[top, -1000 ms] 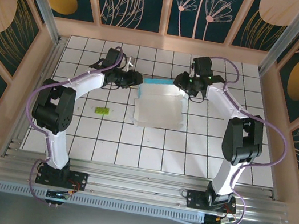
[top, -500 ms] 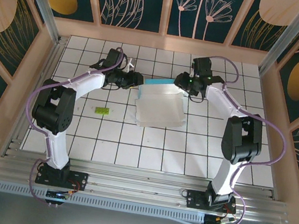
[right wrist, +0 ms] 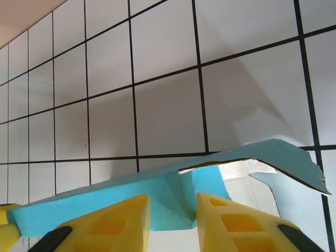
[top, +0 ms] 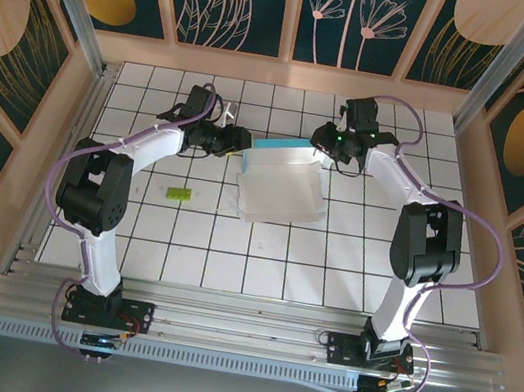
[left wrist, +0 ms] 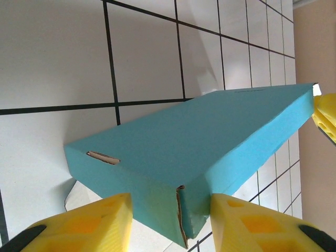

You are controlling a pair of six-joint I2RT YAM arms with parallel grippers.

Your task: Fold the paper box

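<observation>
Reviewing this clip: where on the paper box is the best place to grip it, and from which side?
Grip the paper box by its raised teal far wall, near either end, coming from the side. It stands up thin enough to straddle; the white base lies flat on the table.

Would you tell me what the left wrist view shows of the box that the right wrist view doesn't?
Left wrist: a folded corner of the thin teal card paper box, with a small slot in its wall and a slightly open corner seam. Right wrist: a loose teal flap curling up, the white inside beneath. Both: yellow fingers either side of teal card, white tiled table.
</observation>
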